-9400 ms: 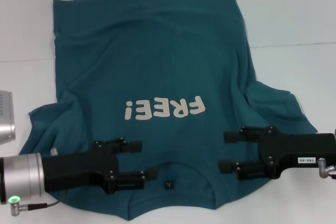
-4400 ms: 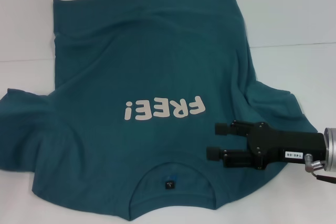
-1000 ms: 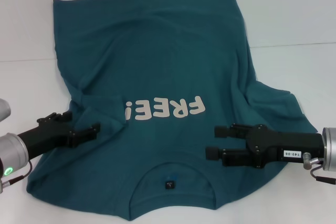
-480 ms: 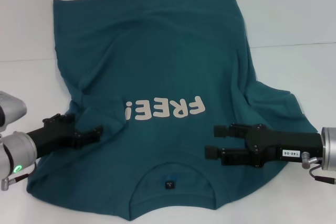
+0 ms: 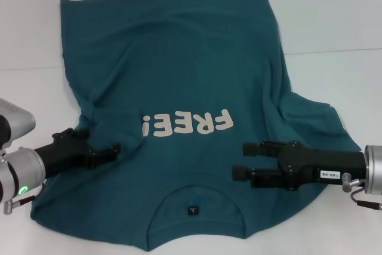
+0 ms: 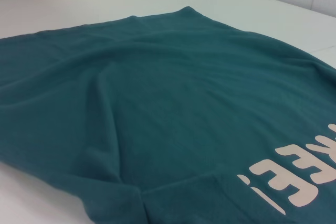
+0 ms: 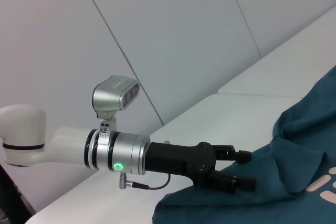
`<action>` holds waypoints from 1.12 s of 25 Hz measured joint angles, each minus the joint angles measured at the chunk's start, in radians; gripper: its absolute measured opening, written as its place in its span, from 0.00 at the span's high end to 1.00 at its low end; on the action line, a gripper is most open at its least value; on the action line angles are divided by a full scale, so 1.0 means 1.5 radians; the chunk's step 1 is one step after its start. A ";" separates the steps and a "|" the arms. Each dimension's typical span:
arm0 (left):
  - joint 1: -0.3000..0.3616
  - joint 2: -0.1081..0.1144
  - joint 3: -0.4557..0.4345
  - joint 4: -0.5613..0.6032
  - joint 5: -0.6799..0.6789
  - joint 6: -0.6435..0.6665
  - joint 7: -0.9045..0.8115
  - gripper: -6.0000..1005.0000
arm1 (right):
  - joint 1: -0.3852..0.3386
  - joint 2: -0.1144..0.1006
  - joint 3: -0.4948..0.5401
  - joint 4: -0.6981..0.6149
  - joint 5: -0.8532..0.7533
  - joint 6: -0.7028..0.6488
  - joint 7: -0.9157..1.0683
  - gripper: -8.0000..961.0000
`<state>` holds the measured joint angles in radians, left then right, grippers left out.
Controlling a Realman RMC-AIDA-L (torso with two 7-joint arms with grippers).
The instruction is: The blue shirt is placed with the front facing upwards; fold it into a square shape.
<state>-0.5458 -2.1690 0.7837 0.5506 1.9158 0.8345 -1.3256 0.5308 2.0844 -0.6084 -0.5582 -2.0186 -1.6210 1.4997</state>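
The blue shirt (image 5: 179, 58) lies front up on the white table, its white "FREE!" lettering (image 5: 186, 125) facing me and its collar tag (image 5: 192, 210) at the near edge. Its left sleeve (image 5: 116, 120) is folded inward over the body. The right sleeve (image 5: 316, 117) lies spread and wrinkled. My left gripper (image 5: 101, 143) is open, low over the shirt's left side, just beside the folded sleeve. The right wrist view shows the left gripper (image 7: 242, 170) with a gap between its fingers. Over the right shoulder area, my right gripper (image 5: 242, 159) is open with nothing between its fingers.
The white table (image 5: 334, 16) extends past the shirt on all sides, with a seam line (image 5: 334, 52) running across it. Grey wall panels (image 7: 184, 35) stand behind the left arm. The left wrist view shows the shirt (image 6: 157, 103), the table and the wall behind.
Over the last second the left gripper has edged slightly rightward along the shirt's left side. The right gripper has hardly moved. The left sleeve, spread out 4.4 s ago, now lies folded in.
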 joint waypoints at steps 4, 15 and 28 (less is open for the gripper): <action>0.000 0.000 0.002 0.000 0.000 0.000 0.000 0.09 | 0.000 0.000 0.001 0.000 0.000 0.000 -0.001 0.05; -0.003 0.000 0.024 0.006 0.035 -0.021 -0.031 0.35 | 0.001 0.000 0.002 -0.001 0.001 0.000 -0.002 0.05; -0.004 -0.001 0.028 0.015 0.036 -0.019 -0.037 0.79 | 0.002 0.000 0.005 0.000 0.001 0.000 -0.004 0.05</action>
<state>-0.5521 -2.1706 0.8253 0.5731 1.9695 0.8055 -1.3809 0.5338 2.0844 -0.6016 -0.5585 -2.0171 -1.6215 1.4942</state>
